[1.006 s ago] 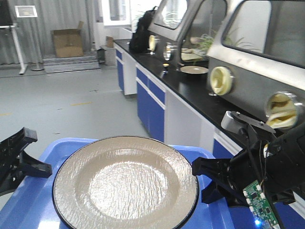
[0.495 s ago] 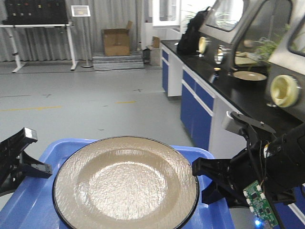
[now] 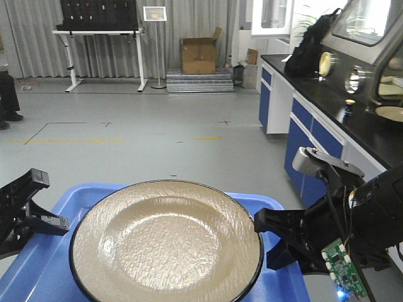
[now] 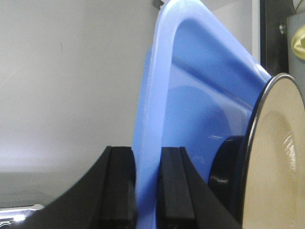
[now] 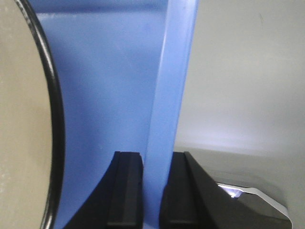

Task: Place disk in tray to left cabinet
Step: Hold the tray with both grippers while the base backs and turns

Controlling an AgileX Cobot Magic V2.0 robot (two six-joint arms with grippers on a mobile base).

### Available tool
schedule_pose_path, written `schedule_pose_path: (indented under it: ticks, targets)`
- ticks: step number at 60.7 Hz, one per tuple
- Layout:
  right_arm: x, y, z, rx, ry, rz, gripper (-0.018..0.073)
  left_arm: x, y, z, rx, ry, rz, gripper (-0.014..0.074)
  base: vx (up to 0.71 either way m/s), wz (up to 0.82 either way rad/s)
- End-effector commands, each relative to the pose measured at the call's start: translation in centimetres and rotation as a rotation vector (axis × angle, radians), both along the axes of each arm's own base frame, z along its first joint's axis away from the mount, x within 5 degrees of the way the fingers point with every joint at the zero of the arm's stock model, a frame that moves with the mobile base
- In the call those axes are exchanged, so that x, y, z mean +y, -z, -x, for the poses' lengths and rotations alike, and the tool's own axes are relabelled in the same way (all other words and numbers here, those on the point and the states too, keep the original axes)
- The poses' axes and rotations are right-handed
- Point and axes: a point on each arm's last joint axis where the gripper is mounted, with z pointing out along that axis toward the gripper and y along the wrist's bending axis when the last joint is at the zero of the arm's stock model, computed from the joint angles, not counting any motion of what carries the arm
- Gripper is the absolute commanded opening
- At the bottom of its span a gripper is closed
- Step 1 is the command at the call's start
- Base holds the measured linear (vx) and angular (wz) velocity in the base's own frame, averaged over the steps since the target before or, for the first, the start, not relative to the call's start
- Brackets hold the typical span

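The tan disk with its thin black rim lies flat in the blue tray and fills most of it. My left gripper is shut on the tray's left rim. My right gripper is shut on its right rim. In the left wrist view the black fingers of that gripper pinch the tray rim, with the disk beside them. The right wrist view shows the same grip on the tray wall, next to the disk. The left cabinet is out of view.
A blue-fronted, black-topped counter runs along the right, with a black backpack on it. Far across the grey floor stand a cardboard box, a white desk and a sign stand. Someone's legs show at the far left.
The whole view has swung left: the counter slid to the right edge and the far desk and wall came into view. Tray, disk and both grips look unchanged.
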Motion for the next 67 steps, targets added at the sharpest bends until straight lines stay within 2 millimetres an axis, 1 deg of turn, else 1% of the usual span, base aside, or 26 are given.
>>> schedule_pose_path:
  ticks: [1, 25, 67]
  targets:
    - [2.01, -3.29, 0.80, -0.076, -0.010, -0.257, -0.0004, -2.47, -3.52, 1.66, -0.007, 0.075, 0.299, 0.0000, 0.36, 0.17]
    - [2.01, -3.29, 0.80, -0.076, -0.010, -0.257, -0.0004, -2.48, -3.52, 1.66, -0.006, 0.076, 0.299, 0.0000, 0.45, 0.09]
    - [2.01, -3.29, 0.80, -0.076, -0.010, -0.257, -0.0004, -2.48, -3.52, 1.68, -0.005, 0.077, 0.299, 0.0000, 0.55, 0.00]
